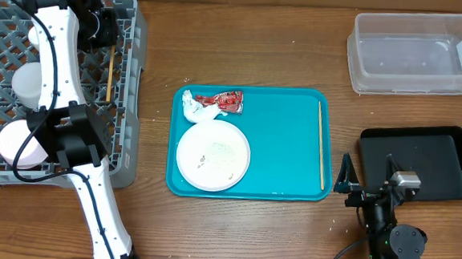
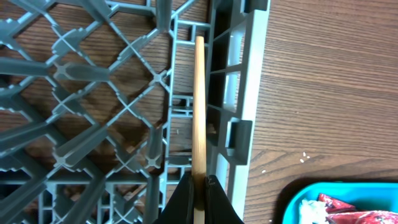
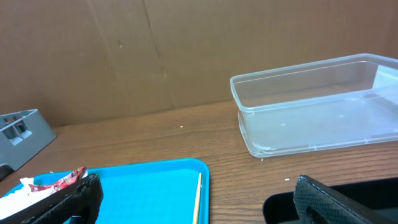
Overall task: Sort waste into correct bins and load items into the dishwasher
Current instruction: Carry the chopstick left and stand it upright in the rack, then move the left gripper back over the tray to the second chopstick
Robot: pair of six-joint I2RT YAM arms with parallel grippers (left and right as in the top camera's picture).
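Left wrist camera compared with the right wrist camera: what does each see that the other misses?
Only the left wrist view shows the left gripper pinching the held chopstick along the edge of the grey rack. Only the right wrist view shows the clear tub, the second chopstick and a cardboard wall. Both show the teal tray, the red wrapper, the wooden table and part of the rack.
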